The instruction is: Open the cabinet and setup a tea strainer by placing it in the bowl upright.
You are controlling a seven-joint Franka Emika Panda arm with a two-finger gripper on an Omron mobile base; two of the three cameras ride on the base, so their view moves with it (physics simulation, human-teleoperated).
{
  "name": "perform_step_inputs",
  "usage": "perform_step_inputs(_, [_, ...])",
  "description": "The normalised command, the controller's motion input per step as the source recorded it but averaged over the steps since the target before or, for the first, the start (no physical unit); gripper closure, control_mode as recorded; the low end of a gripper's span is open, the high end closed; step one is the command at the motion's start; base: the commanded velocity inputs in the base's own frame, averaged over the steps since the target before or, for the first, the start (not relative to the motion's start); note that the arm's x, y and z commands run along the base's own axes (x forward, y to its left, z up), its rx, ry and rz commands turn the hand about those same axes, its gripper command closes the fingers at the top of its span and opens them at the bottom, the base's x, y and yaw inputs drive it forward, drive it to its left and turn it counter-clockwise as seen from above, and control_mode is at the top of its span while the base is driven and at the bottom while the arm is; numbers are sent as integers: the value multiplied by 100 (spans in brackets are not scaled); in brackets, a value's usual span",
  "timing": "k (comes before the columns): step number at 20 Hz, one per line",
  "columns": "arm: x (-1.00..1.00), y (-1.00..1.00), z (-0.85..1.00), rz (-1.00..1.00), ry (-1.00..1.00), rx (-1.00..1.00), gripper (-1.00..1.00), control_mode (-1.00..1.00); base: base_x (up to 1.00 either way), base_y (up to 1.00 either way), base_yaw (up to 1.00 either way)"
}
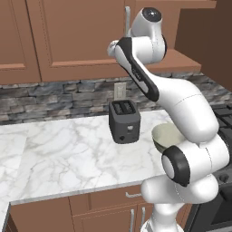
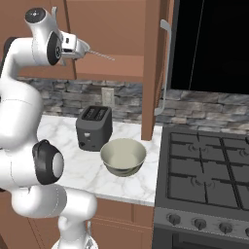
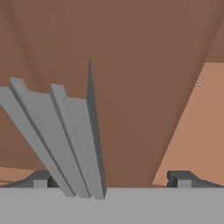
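Cabinet [image 3: 131,87] handle [image 3: 65,140] between pincer [image 3: 111,178] tips (agape)

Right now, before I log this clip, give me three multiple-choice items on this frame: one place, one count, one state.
1. Where is the bowl?
A. beside the toaster on the counter
B. on the stove
C. inside the toaster
2. How many slots are on the toaster's top?
A. one
B. two
C. four
3. How is the gripper?
A. shut on the bowl
B. shut on nothing
C. open near the cabinet handle

A: it rests on marble by the toaster.
B: two slots show.
C: fingertips stand apart, handle between.
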Motion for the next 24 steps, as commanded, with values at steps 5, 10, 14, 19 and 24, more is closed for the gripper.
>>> perform_step_inputs(5, [-2,17,0,0,-10,0,-100,-100,0,0,0])
perform_step_inputs(10, [-11,10,13,0,-18,0,-100,-100,0,0,0])
perform_step_inputs(14, [32,16,14,0,-2,0,-100,-100,0,0,0])
perform_step_inputs(19, [59,12,12,0,0,0,-100,-100,0,0,0])
perform_step_inputs(24, [23,12,11,0,1,0,-100,-100,0,0,0])
